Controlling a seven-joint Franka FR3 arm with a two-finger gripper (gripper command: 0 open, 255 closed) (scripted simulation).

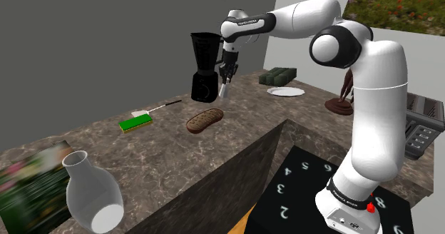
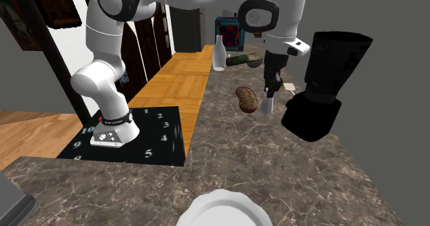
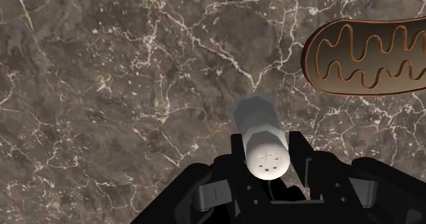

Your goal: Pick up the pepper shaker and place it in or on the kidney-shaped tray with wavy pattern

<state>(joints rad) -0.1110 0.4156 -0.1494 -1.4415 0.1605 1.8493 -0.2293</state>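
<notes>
My black gripper (image 1: 227, 78) is shut on the pepper shaker (image 1: 224, 90), a pale grey-white cylinder that hangs from the fingers above the marble counter (image 1: 171, 150). In the wrist view the shaker (image 3: 263, 137) sits clasped between the two fingers, its holed cap facing the camera. In the second exterior view the shaker (image 2: 267, 104) hangs below the gripper (image 2: 272, 85). The kidney-shaped brown tray (image 1: 205, 120) with a wavy line pattern lies on the counter, a little ahead of and below the shaker; the same tray (image 3: 368, 55) (image 2: 247, 98) lies off to one side of the gripper.
A black blender (image 1: 205, 67) stands right behind the gripper. A green sponge (image 1: 135, 123) and a spatula (image 1: 165, 105) lie beyond the tray. A white vase (image 1: 91, 193) stands near the camera. A white plate (image 1: 286, 92) and a dark box (image 1: 278, 75) sit further right.
</notes>
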